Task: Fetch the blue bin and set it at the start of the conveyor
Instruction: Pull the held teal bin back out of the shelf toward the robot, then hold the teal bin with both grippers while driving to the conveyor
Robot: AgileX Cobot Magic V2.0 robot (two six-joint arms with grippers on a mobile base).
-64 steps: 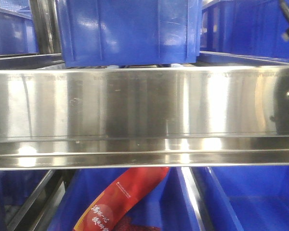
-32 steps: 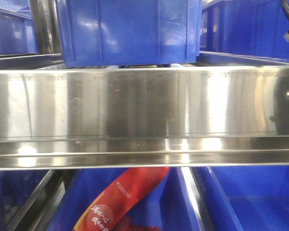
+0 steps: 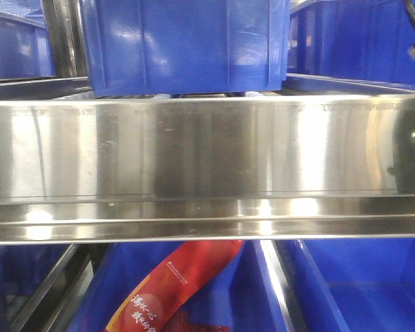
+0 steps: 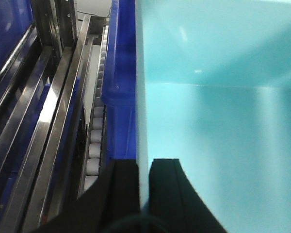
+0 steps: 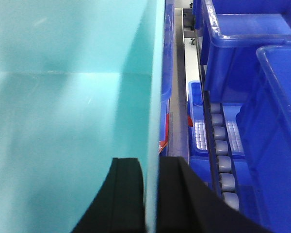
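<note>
The blue bin is a pale aqua tub with smooth walls. It fills the right of the left wrist view (image 4: 218, 97) and the left of the right wrist view (image 5: 63, 107). My left gripper (image 4: 144, 162) is shut on the bin's left wall, one black finger inside and one outside. My right gripper (image 5: 150, 160) is shut on the bin's right wall in the same way. The bin does not show in the front view. The conveyor start is out of view.
A shiny steel shelf rail (image 3: 207, 166) spans the front view, close up. Dark blue ribbed bins stand above it (image 3: 183, 45) and below it, one holding a red packet (image 3: 173, 287). Roller tracks (image 4: 94, 141) (image 5: 220, 155) and dark blue bins (image 5: 247, 58) flank the aqua bin.
</note>
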